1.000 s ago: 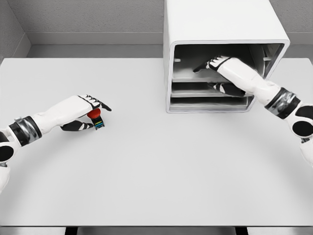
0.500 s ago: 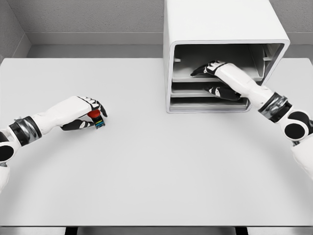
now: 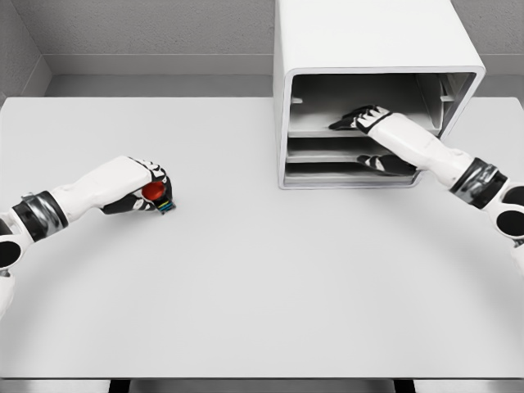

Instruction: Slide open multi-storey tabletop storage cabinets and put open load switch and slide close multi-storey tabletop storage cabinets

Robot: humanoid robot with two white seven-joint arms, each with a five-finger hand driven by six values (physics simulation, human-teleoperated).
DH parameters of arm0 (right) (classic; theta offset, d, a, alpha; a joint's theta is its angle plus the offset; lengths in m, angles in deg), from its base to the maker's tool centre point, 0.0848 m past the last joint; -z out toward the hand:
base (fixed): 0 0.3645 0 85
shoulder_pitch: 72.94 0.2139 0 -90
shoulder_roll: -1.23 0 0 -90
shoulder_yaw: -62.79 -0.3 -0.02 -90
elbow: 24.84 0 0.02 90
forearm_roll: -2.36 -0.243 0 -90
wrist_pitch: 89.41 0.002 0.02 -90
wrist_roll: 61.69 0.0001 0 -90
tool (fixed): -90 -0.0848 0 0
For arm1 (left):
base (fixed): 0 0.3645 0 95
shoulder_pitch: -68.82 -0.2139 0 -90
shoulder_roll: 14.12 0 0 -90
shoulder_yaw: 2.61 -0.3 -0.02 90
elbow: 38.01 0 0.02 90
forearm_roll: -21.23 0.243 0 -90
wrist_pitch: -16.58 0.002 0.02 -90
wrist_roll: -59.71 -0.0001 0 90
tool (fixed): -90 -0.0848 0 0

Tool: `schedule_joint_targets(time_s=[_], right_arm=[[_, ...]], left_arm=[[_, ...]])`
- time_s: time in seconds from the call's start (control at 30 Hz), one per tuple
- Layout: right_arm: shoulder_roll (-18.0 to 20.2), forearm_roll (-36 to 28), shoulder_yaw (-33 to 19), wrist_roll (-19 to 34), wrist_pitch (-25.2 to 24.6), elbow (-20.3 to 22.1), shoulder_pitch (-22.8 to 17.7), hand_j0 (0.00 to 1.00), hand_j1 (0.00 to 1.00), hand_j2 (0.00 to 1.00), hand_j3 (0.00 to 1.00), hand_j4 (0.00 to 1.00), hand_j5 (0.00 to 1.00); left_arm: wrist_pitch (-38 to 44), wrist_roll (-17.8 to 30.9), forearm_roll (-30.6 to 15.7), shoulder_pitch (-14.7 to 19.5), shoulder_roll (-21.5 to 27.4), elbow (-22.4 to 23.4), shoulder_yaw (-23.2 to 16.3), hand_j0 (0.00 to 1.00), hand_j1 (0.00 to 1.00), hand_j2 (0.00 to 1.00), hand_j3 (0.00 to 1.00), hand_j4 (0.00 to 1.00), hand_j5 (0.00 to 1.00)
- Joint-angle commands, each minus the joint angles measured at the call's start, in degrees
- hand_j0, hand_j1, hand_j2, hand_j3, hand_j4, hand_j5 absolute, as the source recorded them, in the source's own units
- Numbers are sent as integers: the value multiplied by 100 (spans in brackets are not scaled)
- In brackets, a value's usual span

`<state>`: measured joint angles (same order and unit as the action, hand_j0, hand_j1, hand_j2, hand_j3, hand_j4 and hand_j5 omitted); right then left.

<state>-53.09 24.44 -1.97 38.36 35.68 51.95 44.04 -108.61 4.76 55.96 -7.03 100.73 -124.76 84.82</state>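
Load switch [image 3: 159,195], red-capped: lay left of centre on the tabletop, grasped by the left hand's [image 3: 139,187] curled fingers. Storage cabinet [image 3: 368,41], white, multi-storey: stood at the far edge, right of centre, front open. Right hand [image 3: 372,131]: reached inside, fingers extended over an upper shelf [image 3: 315,131], thumb below, grasping nothing visible.

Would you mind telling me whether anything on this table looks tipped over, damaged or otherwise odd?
Nothing stands out. The cabinet sits upright on the table, the right hand reaches into its open front, and the left hand grips the red-capped switch.
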Motion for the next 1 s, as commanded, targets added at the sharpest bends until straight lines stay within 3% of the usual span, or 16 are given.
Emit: schedule_joint_targets(time_s=[0.0, 0.17, 0.27, 0.87, 0.97], right_arm=[[115, -11, -29, -11, -9, 108, 0, 73, 73, 73, 73, 73, 73], [273, -81, -29, -29, -9, 275, -132, 73, 73, 73, 73, 73, 73], [440, -90, -46, -37, -9, 591, -281, 73, 73, 73, 73, 73, 73], [888, -336, -134, -55, -9, 1022, -589, 74, 74, 74, 74, 74, 74], [985, -389, -336, -55, -9, 1154, -826, 74, 74, 74, 74, 74, 74]], left_arm=[[19, -5, -46, 0, 3, -184, 12, 39, 39, 39, 39, 39, 39], [19, -5, -46, 0, 3, -307, 12, 37, 37, 37, 37, 37, 37], [19, -5, -63, 0, 11, -457, 29, 37, 37, 37, 37, 37, 37], [19, -5, -125, -88, 47, -1028, 311, 37, 37, 37, 37, 37, 37], [19, -5, -125, -97, 47, -1099, 346, 37, 37, 37, 37, 37, 37]])
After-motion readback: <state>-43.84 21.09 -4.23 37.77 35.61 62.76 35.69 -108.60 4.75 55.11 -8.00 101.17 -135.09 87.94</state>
